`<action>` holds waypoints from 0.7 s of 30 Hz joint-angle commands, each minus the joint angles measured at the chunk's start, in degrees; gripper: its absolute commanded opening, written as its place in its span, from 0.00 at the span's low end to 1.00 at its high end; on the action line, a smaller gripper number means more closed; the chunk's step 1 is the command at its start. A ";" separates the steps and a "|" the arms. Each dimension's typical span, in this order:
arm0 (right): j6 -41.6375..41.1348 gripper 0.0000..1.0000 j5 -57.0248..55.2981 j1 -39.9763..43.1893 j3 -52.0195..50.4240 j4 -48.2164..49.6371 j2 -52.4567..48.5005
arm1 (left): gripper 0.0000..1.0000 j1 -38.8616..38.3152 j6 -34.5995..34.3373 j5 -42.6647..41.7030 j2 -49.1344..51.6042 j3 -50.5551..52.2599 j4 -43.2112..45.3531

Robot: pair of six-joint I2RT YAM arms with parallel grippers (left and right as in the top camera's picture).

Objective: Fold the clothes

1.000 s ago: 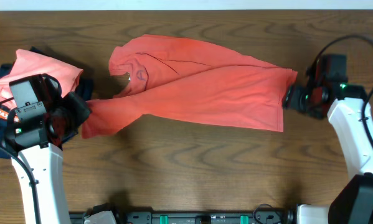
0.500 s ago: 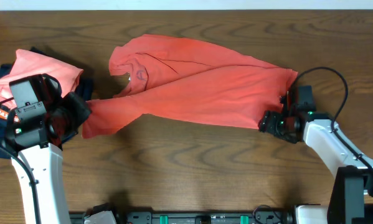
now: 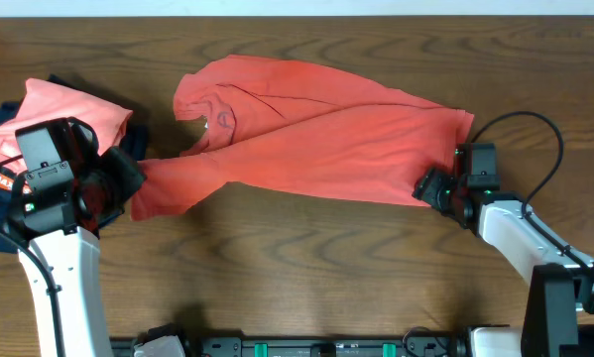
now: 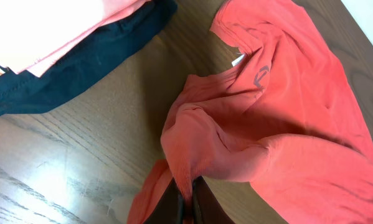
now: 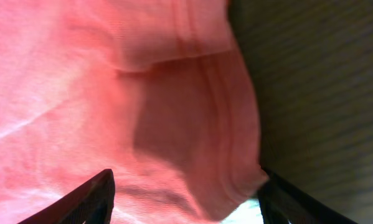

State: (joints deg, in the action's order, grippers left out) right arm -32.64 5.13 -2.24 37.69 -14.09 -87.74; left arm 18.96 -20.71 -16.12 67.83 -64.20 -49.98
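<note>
Coral-red t-shirt point(image 3: 326, 149), salmon-pink garment point(image 3: 68, 104), navy garment point(image 4: 80, 67), brown wood-grain table point(image 3: 306, 268)

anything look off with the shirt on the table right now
Yes. The red t-shirt is not lying flat. It is twisted along the table, with one end bunched into a tight wad pinched by the left end effector. Nothing looks torn or spilled.

Left fingers point(image 4: 172, 205) together, right fingers point(image 5: 81, 199) apart

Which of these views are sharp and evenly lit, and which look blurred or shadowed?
Overhead: sharp and evenly lit, the t-shirt casting soft shadows on the table. Left wrist: sharp, folds mildly shadowed. Right wrist: very close, fabric soft-focused, darkly shadowed beneath the hem fold.
</note>
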 commanded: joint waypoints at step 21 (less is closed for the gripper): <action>2.89 0.01 -0.31 0.11 3.85 -9.66 -0.11 | 0.06 -0.11 2.49 0.20 0.28 0.11 0.79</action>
State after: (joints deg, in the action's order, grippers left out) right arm -32.88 5.08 -3.97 39.72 -20.40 -89.97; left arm 18.96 -20.47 -16.14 67.83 -64.20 -49.76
